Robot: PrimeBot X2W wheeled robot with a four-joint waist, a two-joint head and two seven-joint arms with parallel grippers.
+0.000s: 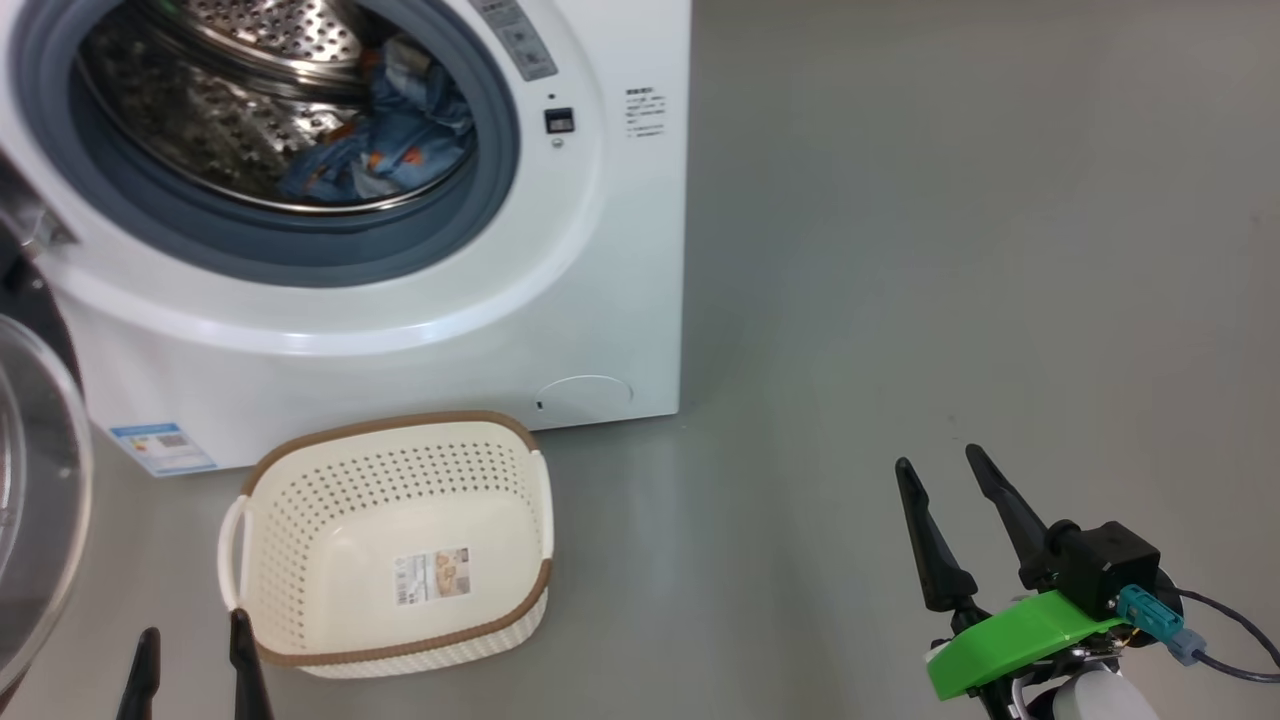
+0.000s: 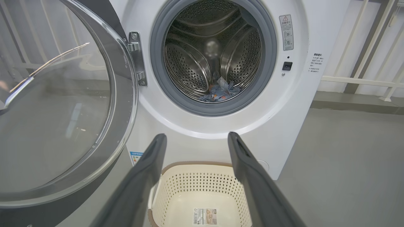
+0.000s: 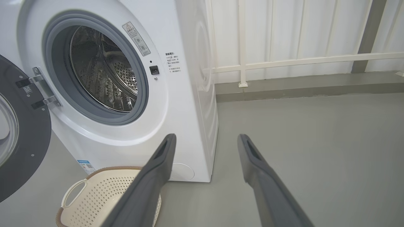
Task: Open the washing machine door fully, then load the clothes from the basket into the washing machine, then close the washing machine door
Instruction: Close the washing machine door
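The white washing machine point(image 1: 600, 250) stands with its drum exposed; light blue clothes point(image 1: 400, 140) lie inside at the drum's bottom point(image 2: 219, 92). Its round door point(image 2: 63, 104) with the glass bowl hangs swung out to the left point(image 1: 40, 480) point(image 3: 19, 132). The cream basket point(image 1: 400, 540) sits on the floor before the machine, holding nothing but its label point(image 2: 202, 201) point(image 3: 94, 198). My left gripper point(image 1: 195, 640) is open at the basket's near left corner. Far right of the basket, my right gripper point(image 1: 940, 465) is open above bare floor.
Grey floor point(image 1: 950, 250) stretches to the right of the machine. A white railing point(image 3: 284, 60) and a low grey kerb run along the wall behind. A green bracket and cable sit on my right wrist point(image 1: 1030, 630).
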